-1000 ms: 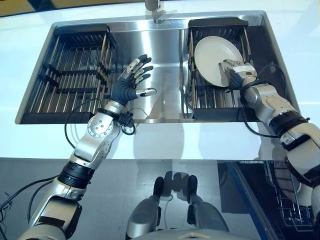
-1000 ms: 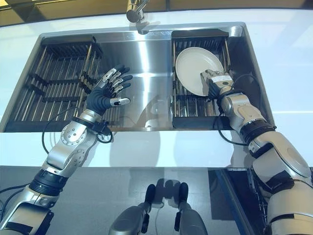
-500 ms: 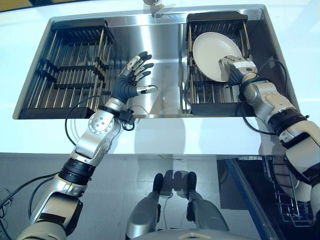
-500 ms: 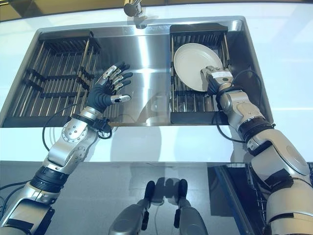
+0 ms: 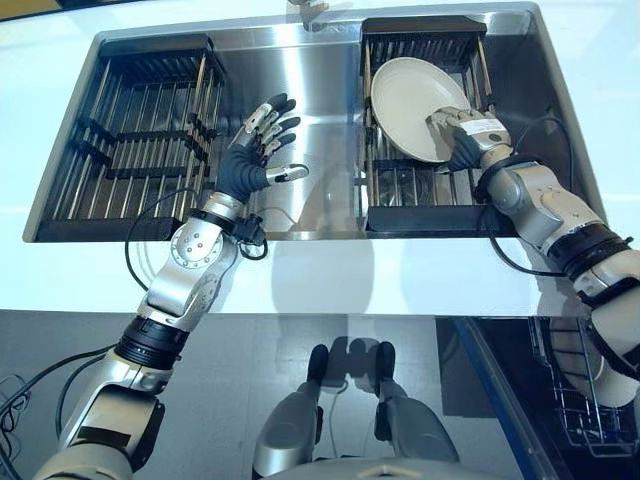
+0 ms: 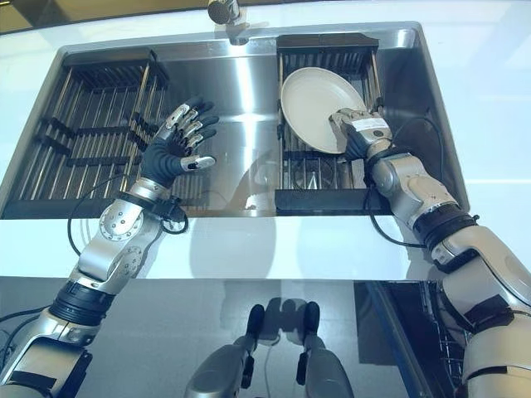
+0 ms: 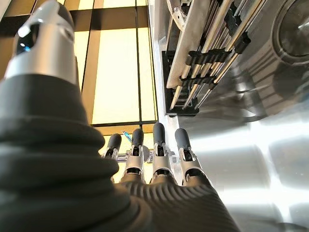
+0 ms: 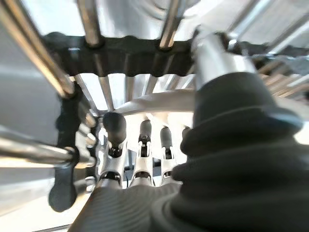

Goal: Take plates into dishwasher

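Note:
A round white plate (image 5: pixel 412 100) leans tilted in the black wire rack (image 5: pixel 420 190) on the right side of the sink. My right hand (image 5: pixel 468 135) grips its lower right edge, fingers on the face and thumb behind. In the right wrist view the plate's rim (image 8: pixel 159 104) runs between the fingers (image 8: pixel 143 137) and the thumb. My left hand (image 5: pixel 250 162) hovers open over the sink's bare middle, fingers spread and holding nothing; the left wrist view shows its straight fingers (image 7: pixel 159 145).
A second black wire rack (image 5: pixel 140 140) fills the left side of the steel sink (image 5: pixel 320 100). The faucet (image 5: pixel 305 8) stands at the back edge. White counter surrounds the sink. A dishwasher rack (image 5: pixel 575 385) shows at the lower right, below the counter.
My right hand and the plate have shifted a little to the left in the rack, with the plate tipped up more. The view has drifted slightly. The left hand stays spread over the sink.

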You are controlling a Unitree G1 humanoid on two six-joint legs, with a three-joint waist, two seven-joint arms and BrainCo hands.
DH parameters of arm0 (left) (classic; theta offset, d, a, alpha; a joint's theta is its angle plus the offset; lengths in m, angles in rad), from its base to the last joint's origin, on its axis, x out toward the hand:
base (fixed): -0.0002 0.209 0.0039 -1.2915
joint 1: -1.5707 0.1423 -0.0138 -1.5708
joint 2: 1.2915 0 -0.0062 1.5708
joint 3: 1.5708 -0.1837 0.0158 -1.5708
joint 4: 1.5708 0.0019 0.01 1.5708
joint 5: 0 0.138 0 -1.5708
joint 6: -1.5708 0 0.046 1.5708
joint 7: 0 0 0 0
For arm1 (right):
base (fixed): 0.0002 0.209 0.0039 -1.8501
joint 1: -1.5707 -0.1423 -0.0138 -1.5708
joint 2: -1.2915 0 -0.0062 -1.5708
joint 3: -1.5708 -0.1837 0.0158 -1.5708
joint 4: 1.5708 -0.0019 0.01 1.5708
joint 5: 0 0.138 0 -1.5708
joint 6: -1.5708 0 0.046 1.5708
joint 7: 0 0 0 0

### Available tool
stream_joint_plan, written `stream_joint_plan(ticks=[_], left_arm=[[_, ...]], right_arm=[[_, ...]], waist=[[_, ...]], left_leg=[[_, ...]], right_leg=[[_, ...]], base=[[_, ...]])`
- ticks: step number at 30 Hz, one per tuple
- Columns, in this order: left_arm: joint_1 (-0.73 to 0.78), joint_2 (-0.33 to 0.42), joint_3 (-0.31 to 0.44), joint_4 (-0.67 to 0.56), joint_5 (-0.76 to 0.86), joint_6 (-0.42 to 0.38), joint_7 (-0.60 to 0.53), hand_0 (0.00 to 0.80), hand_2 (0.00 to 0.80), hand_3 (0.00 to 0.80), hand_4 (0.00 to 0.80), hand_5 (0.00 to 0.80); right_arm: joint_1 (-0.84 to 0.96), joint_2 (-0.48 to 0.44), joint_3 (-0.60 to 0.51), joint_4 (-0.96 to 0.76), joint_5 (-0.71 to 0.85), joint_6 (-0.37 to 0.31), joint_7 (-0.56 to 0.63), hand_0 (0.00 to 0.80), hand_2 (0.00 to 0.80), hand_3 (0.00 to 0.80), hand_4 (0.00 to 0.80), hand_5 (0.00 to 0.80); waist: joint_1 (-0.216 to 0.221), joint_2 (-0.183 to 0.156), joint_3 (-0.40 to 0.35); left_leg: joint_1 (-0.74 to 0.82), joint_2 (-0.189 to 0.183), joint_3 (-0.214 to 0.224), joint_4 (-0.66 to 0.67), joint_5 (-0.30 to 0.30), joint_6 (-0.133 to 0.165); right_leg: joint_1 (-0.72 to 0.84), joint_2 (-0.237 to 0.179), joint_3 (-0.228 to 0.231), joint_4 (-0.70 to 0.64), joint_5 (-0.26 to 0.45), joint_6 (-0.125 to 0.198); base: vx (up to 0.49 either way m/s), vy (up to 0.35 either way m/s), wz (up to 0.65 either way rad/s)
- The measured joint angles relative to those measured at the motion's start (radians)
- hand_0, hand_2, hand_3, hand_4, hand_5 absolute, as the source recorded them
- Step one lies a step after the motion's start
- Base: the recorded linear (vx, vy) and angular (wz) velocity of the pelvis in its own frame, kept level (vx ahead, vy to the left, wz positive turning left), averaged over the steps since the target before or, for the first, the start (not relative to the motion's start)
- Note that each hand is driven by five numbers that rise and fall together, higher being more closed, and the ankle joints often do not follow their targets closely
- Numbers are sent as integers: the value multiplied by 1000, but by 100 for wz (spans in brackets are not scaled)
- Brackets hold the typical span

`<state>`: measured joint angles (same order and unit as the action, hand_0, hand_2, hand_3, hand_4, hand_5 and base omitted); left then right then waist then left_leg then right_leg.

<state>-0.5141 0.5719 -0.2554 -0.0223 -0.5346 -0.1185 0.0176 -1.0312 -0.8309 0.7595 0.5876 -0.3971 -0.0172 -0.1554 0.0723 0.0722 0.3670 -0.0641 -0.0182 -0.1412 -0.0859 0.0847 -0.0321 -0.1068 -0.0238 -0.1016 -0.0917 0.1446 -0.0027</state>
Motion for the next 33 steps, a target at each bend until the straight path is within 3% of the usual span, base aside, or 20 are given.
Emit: stream_joint_plan(ticks=[6,12,22,23,24,33], left_arm=[[22,-1,9,-3,0,0,-22,0,0,0,0,0],[32,-6,22,-4,1,8,-27,0,0,0,0,0],[65,-15,24,-37,11,52,-38,0,0,0,0,0],[68,-15,24,-37,11,56,-38,0,0,0,0,0],[73,-16,24,-37,11,59,-38,0,0,0,0,0],[132,-62,23,-39,12,97,-32,0,0,0,0,0]], right_arm=[[55,-5,-123,-123,202,-2,107,800,800,800,800,800],[56,-6,-128,-123,214,-5,184,800,800,800,800,800],[58,4,-140,-129,211,17,234,800,800,800,800,800],[59,12,-140,-129,206,21,235,122,122,122,122,122],[62,22,-140,-130,190,24,235,0,0,0,0,0],[197,126,-142,-139,103,57,237,0,0,0,0,0]], waist=[[-4,-1,1],[-4,-5,1],[-4,-42,-18],[-4,-47,-25],[-4,-52,-31],[-4,-54,-88]], left_leg=[[49,-1,1,-1,-2,0],[91,0,0,-2,-10,0],[160,-3,1,-1,-19,6],[160,-4,1,-1,-18,7],[162,-4,1,-1,-18,7],[205,-4,0,-2,-27,14]], right_leg=[[48,0,1,0,-6,3],[90,0,7,0,-12,7],[157,-2,14,0,-19,6],[158,-3,15,0,-19,6],[159,-3,15,0,-19,6],[201,-11,16,-1,-27,14]], base=[[56,21,0],[80,9,0],[77,19,-2],[46,26,0],[45,24,0],[52,21,0]])
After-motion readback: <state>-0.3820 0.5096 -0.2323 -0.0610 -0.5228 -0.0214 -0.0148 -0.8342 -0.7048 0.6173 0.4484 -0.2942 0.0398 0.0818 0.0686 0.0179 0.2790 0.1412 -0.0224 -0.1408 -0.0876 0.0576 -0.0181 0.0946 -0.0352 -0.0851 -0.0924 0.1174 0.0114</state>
